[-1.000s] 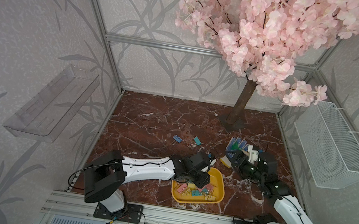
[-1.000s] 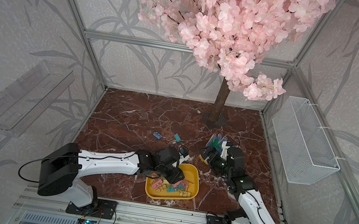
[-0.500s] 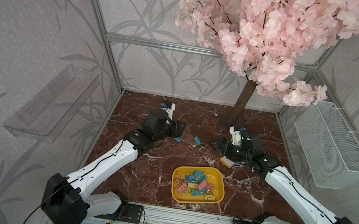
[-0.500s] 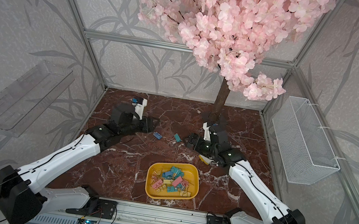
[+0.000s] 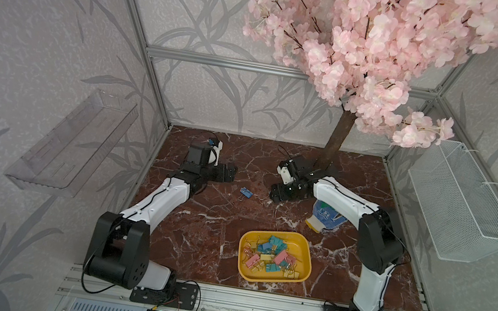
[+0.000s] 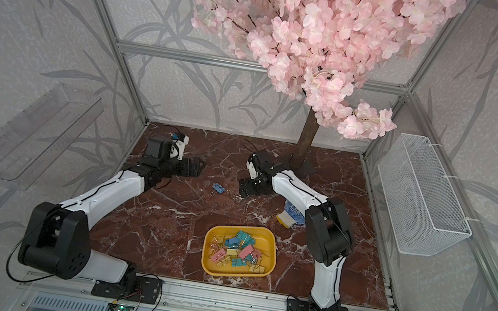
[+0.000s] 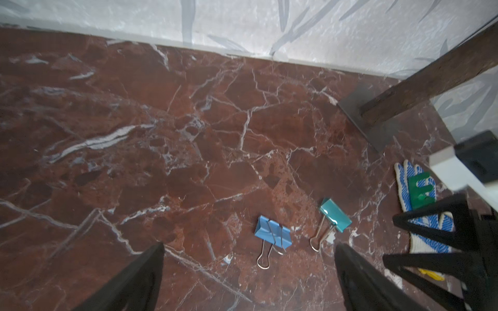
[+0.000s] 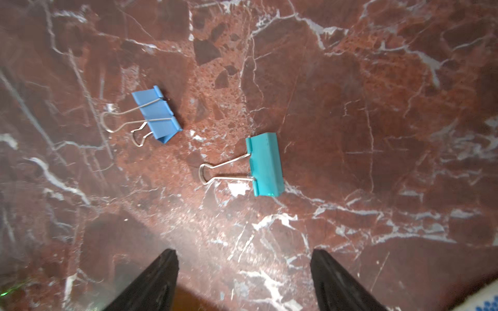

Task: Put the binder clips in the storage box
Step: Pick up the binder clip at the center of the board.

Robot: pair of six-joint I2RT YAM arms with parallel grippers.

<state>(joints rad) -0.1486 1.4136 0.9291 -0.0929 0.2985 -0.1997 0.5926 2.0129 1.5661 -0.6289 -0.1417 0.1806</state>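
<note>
The storage box (image 5: 241, 270) (image 6: 205, 261) is a yellow tray near the front edge, holding several binder clips (image 5: 274, 255) (image 6: 239, 249). Two clips lie loose on the marble farther back. A blue clip (image 5: 245, 192) (image 7: 272, 232) (image 8: 156, 114) shows in both top views. A teal clip (image 7: 335, 215) (image 8: 265, 164) shows only in the wrist views; my right gripper covers it from above. My left gripper (image 5: 228, 173) (image 7: 249, 246) hangs open and empty, left of the blue clip. My right gripper (image 5: 276, 196) (image 8: 243, 253) is open and empty, above the teal clip.
A blue-dotted white glove (image 5: 326, 214) (image 7: 420, 212) lies right of the right gripper, partly under that arm. The tree trunk (image 5: 340, 137) stands on its base plate at the back. A wire basket (image 5: 463, 204) hangs on the right wall and a clear shelf (image 5: 70, 141) on the left.
My left gripper left the tray, swung to the back left and opened wide. My right gripper moved from over the glove leftward to the teal clip, its jaws narrowing a little.
</note>
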